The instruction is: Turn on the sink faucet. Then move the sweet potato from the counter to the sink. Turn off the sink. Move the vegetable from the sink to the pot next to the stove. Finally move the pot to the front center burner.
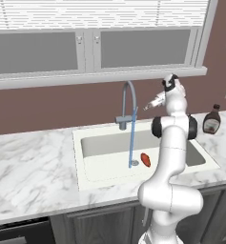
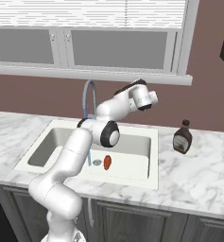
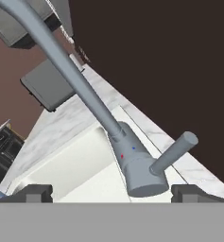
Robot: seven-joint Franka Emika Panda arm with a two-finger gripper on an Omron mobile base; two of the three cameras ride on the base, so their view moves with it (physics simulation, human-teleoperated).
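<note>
I am holding the gripper fully spread and empty, its two dark fingertips standing wide apart at either side of the faucet's base, so nothing is clamped between them. Just ahead of the gripper, the small side lever is jutting out from the short grey base of the sink faucet, and I am lining the hand up here because, as I judge it, shutting the water off is the step in hand. The gooseneck is rising away from the gripper and arching over the basin, and a thin blue stream of water is running from the spout down to the drain, so the faucet is plainly on. Below the gripper and a little toward me, the sweet potato is lying on the floor of the sink, just beside the point where the stream is landing, which suits a rinse; it is not under the hand and nothing is touching it. I am keeping the jaws wide so the lever can pass between them, or so one finger can nudge it sideways. Off to the gripper's right, on the marble bench, a dark brown bottle is standing upright against the wall, well apart from the work.
</note>
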